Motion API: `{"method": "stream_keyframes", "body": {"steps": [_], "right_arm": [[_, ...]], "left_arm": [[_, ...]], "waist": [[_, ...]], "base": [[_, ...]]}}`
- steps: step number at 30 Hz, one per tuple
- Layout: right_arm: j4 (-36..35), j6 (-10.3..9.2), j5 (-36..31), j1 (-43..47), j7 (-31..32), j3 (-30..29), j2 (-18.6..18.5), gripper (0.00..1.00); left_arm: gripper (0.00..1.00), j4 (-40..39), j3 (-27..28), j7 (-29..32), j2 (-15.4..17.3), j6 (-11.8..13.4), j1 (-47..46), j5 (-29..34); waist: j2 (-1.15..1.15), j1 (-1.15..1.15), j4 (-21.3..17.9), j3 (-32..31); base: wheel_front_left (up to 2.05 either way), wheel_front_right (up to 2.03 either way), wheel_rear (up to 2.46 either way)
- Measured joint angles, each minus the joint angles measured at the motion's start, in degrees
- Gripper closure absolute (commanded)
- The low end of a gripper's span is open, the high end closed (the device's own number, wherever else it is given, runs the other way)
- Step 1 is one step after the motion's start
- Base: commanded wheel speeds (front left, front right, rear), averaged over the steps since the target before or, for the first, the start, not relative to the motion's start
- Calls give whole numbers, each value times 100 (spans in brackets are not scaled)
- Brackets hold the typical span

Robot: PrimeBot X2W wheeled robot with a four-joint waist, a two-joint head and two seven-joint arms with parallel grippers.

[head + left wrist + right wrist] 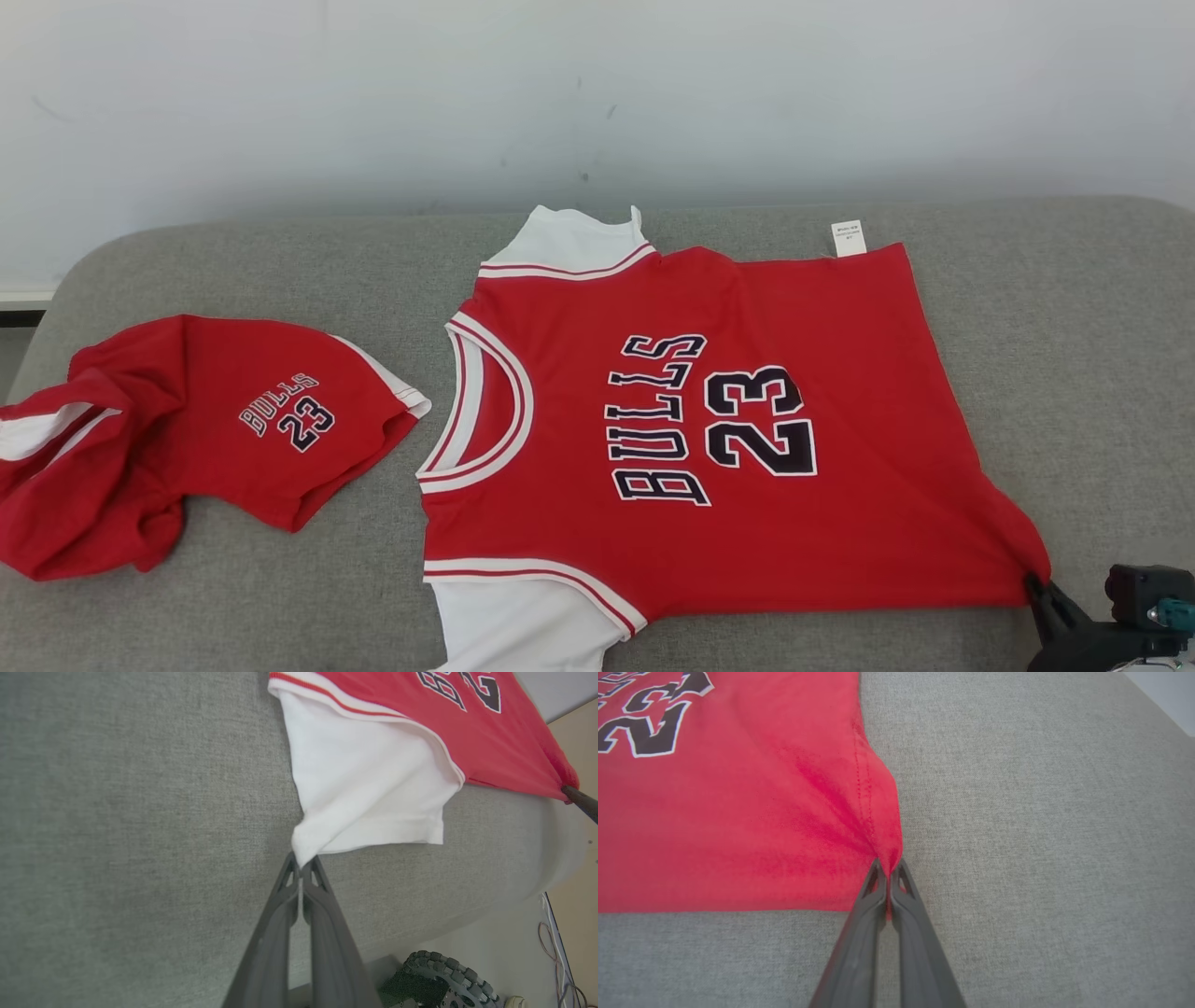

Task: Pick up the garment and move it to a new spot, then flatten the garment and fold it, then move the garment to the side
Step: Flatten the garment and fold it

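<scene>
Grey fabric cushion (280, 261) ran across the whole scene with a plain white wall (597, 93) behind it. The red Bulls 23 jersey (840, 523) was spread front side up pretty much in the middle of the cushion, turned sideways so the neckline pointed to the robot's left and the hem to its right. It was mostly flat, though the near hem corner was bunched into a little peak, because the right gripper (888, 867) had its two dark fingers pressed together on that corner with red cloth pinched between the tips. Same story on the other side: the left gripper (302, 861) was clamped tight on the tip of the near white sleeve (373, 788), which sat close to the cushion's front edge and got drawn to a point where the fingers bit it. The far white sleeve (560, 238) lay at the back toward the wall, and a small white label (849, 238) stuck out past the far hem corner. Off to the left, just beside the neckline, a matching pair of red shorts (187, 392) with the same Bulls 23 print lay crumpled near the cushion's end. From the left wrist camera you could also see a dark treaded wheel (444, 975) down below the cushion edge, plus some cables (556, 961) on the floor nearby.
</scene>
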Motion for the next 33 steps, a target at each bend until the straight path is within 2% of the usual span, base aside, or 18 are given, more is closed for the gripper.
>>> {"method": "stream_keyframes", "body": {"steps": [7, 15, 22, 29, 31, 33], "right_arm": [[-166, 13, 54, 1, -55, -133, -122, 100], [-261, 54, 120, 40, -7, -112, -100, 100], [-268, 225, 183, -20, 269, -7, -190, 100], [-123, 446, 309, -191, 727, 83, -313, 100], [-63, 556, 349, -414, 955, 130, -368, 100], [-15, 588, 363, -620, 1122, 169, -404, 100]], "left_arm": [[100, -647, -137, -40, 70, -15, 205, -183], [100, -1358, -245, -32, 177, -51, 190, -254], [100, -1670, 98, 63, 649, -52, 117, -342], [100, -1686, 122, 272, 744, -53, -133, -566], [100, -1637, 45, 412, 759, -54, -320, -604], [100, -1556, 13, 505, 787, -54, -477, -636]], "waist": [[0, 0, 32, -43], [0, 0, 41, -112], [0, 0, -20, -208], [0, 0, -122, -248], [0, 0, -138, -231], [0, 0, -149, -216]], "base": [[0, 0, 0], [0, 0, 0], [0, 0, 0], [0, 0, 0], [0, 0, 0], [0, 0, 0]]}}
